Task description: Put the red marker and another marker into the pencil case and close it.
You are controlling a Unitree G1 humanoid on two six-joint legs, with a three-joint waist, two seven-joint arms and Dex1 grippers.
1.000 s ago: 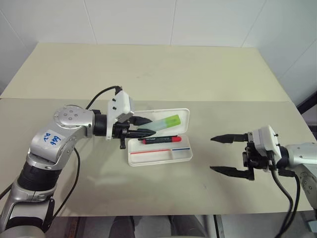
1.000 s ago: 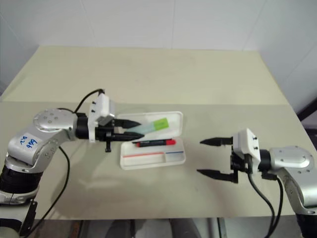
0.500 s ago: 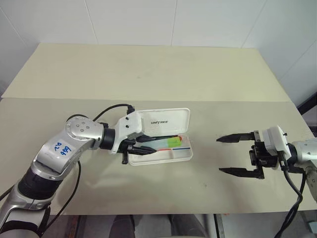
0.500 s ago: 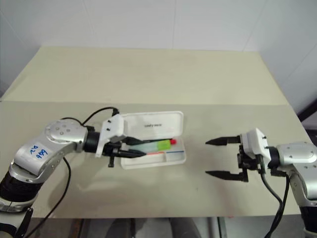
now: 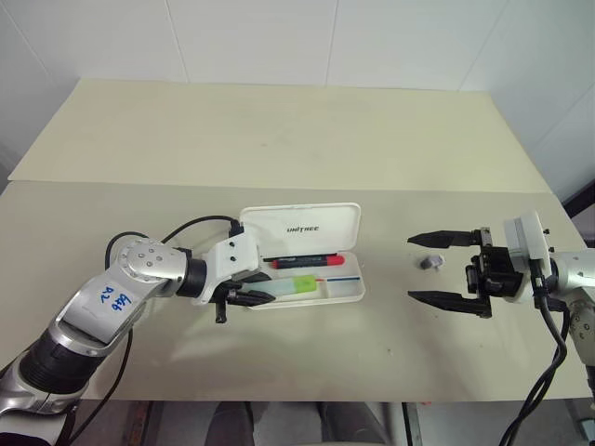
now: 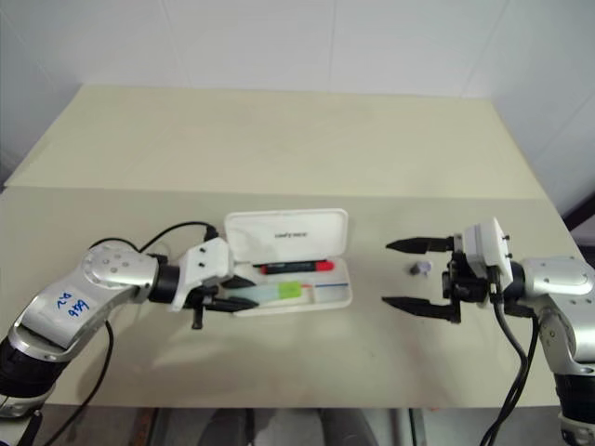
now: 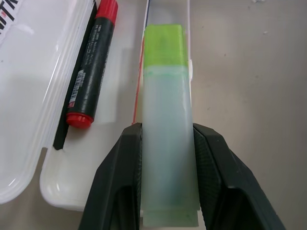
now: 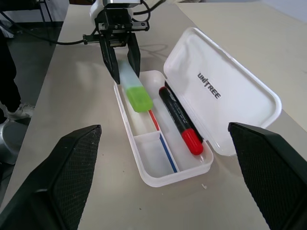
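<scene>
The white pencil case (image 5: 349,295) lies open mid-table with its lid (image 5: 299,228) tipped back. The red marker (image 5: 302,262) rests along the tray's rear side, close to the hinge. My left gripper (image 5: 265,289) is shut on another marker, the pale green one (image 7: 168,134). It reaches in from the case's left end, and the bright green cap (image 8: 139,101) sits low in the tray's front section. To the right of the case, my right gripper (image 5: 410,268) hovers open above the table and points toward it. Nothing is between its fingers (image 8: 62,177).
A small grey bit (image 5: 429,263) lies on the table by my right gripper's fingers. The beige table (image 5: 279,139) stretches far behind the case, with a seam running across it just beyond the lid.
My left gripper has sunk with the green marker from above the case down into the tray's front part. The head view has shifted. My right gripper stayed open in about the same place.
</scene>
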